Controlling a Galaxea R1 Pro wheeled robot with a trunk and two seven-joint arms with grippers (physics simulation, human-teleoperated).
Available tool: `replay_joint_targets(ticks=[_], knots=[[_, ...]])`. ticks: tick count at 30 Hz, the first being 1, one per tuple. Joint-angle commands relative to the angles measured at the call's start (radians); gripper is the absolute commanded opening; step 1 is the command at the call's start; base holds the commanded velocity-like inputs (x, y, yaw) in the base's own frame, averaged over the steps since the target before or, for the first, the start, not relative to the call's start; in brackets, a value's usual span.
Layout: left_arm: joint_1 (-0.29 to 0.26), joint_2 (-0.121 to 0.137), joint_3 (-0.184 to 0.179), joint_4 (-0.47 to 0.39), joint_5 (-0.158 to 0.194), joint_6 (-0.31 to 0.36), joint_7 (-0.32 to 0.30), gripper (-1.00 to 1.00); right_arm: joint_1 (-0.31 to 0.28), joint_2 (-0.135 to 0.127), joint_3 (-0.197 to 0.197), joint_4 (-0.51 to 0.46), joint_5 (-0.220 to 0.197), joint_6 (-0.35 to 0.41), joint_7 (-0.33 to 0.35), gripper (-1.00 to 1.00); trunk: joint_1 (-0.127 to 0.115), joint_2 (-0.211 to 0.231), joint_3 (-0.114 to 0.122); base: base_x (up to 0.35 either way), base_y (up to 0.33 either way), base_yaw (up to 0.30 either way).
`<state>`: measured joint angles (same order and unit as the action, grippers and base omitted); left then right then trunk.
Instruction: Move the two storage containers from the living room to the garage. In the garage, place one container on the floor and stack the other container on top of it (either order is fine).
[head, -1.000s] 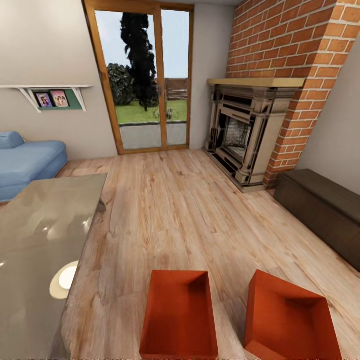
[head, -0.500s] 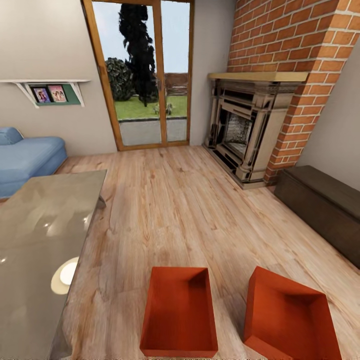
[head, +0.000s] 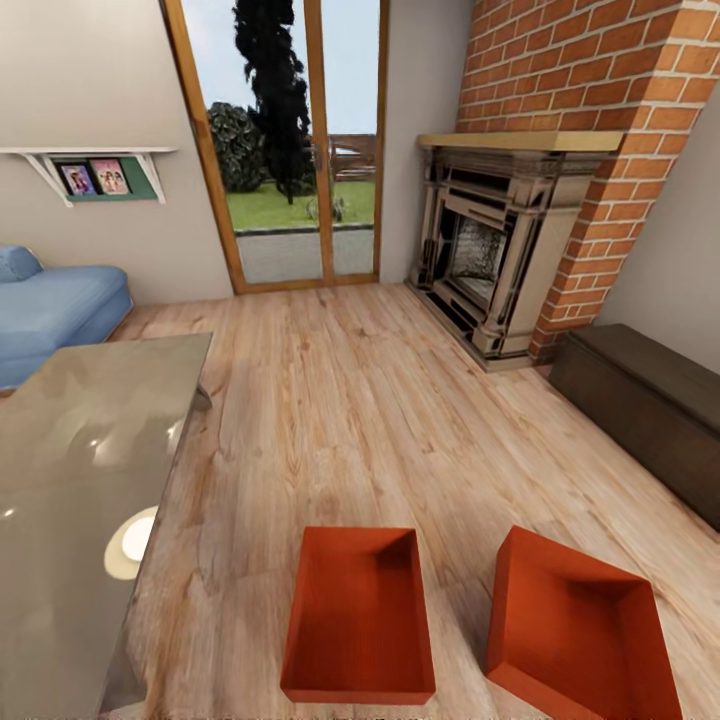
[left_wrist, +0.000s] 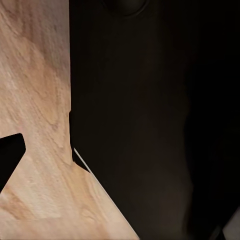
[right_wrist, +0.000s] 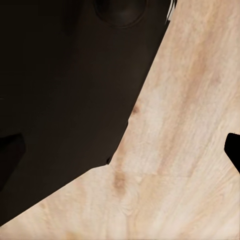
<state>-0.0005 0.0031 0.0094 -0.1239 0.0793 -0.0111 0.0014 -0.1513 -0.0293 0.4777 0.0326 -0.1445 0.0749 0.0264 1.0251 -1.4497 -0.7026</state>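
Head view: two orange-red bins sit on the light wood floor (head: 340, 400), the left bin (head: 358, 615) squared up, the right bin (head: 575, 630) turned at an angle, just beside each other but apart.
Room: glass doors (head: 290, 150), brick fireplace (head: 500, 250), blue sofa (head: 50, 310), dark cabinet (head: 645, 410), glossy table (head: 70, 480).
Wrist views: dark robot body over wood planks.
Grippers: position relative to the bins and finger state cannot be told.

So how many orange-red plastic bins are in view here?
2. One orange-red rectangular plastic bin sits on the wood-plank floor at bottom centre; the second bin, angled, lies to its right, apart.
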Motion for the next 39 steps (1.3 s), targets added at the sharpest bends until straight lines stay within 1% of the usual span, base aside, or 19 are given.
replay_joint_targets(ticks=[1,39], knots=[[0.000,0.000,0.000,0.000,0.008,-0.001,0.000,1.00,-0.001,0.000,0.009,0.001,-0.011,0.002,0.003,1.00,0.000,0.000,-0.002,0.000,0.000,0.000],[0.000,0.000,0.001,0.000,0.008,-0.001,0.000,1.00,-0.001,0.003,0.009,0.000,-0.013,-0.003,0.003,1.00,0.000,0.000,-0.063,0.000,0.000,0.000]])
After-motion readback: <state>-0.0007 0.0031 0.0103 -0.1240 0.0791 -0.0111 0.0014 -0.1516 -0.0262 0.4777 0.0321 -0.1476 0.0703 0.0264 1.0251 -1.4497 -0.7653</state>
